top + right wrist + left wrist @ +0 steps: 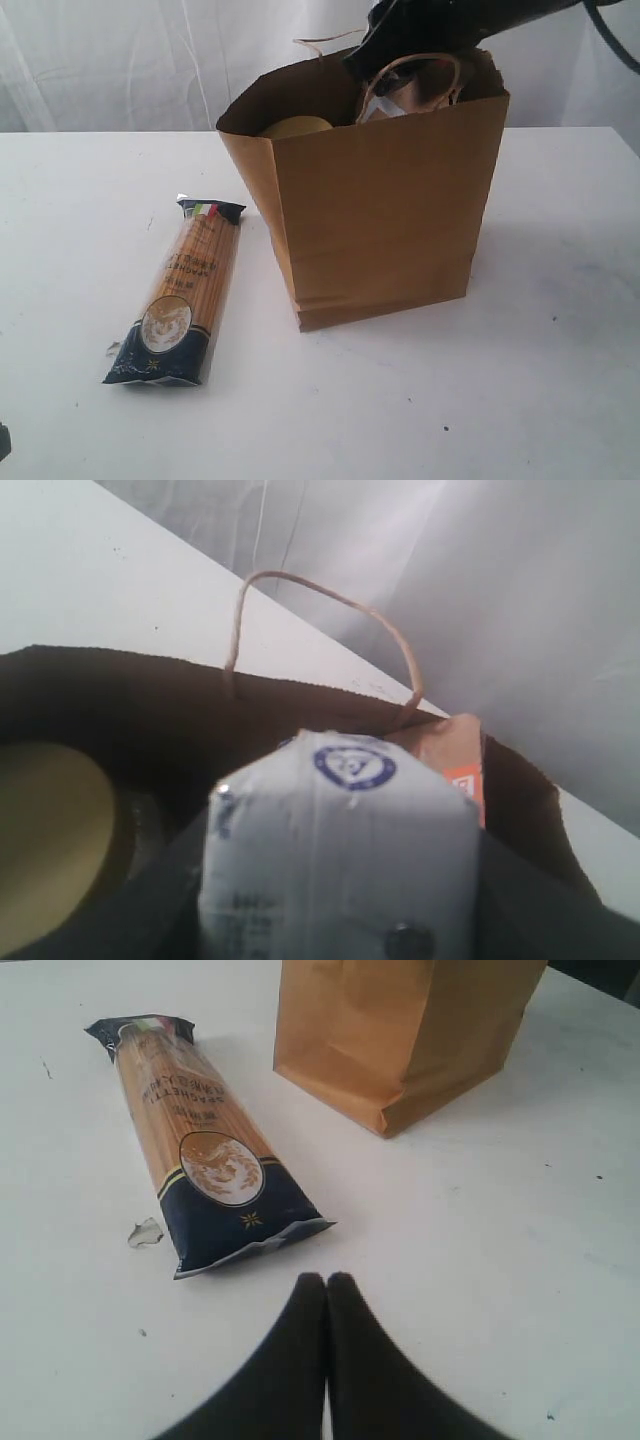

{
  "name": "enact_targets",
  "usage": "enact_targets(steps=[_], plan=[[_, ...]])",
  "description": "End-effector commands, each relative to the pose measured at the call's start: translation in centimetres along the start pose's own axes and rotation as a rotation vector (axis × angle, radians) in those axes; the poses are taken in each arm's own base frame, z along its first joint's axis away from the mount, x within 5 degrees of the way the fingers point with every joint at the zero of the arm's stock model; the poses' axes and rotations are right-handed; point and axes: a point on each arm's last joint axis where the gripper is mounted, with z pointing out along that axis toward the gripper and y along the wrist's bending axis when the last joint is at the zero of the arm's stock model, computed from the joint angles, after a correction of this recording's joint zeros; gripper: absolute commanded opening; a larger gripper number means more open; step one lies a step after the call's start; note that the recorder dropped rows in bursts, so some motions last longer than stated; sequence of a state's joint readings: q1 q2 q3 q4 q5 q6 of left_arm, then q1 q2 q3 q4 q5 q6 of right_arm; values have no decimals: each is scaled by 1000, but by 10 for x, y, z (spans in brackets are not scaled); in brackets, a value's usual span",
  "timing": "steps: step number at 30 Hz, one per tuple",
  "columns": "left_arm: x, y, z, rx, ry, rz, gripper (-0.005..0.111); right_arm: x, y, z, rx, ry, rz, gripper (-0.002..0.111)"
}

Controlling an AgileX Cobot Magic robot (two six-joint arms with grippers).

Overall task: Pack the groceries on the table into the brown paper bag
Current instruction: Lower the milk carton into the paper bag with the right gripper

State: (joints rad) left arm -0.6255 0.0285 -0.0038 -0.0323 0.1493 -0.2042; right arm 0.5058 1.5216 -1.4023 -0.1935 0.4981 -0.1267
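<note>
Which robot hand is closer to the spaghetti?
Left. The left gripper is shut just beyond one end of the spaghetti; the right gripper is away at the bag, holding a carton at its mouth.

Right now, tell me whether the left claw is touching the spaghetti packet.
Apart. The left wrist view shows a strip of bare table between the shut left claw and the spaghetti packet, at its near dark-blue end.
</note>
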Motion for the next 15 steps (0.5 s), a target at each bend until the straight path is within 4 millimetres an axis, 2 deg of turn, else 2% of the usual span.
enact_targets(steps=[1,15], plan=[[1,0,0,3,0,0,0,-5,-5,-5,19,-38,23,0],[1,0,0,3,0,0,0,6,7,22,-59,18,124,0]])
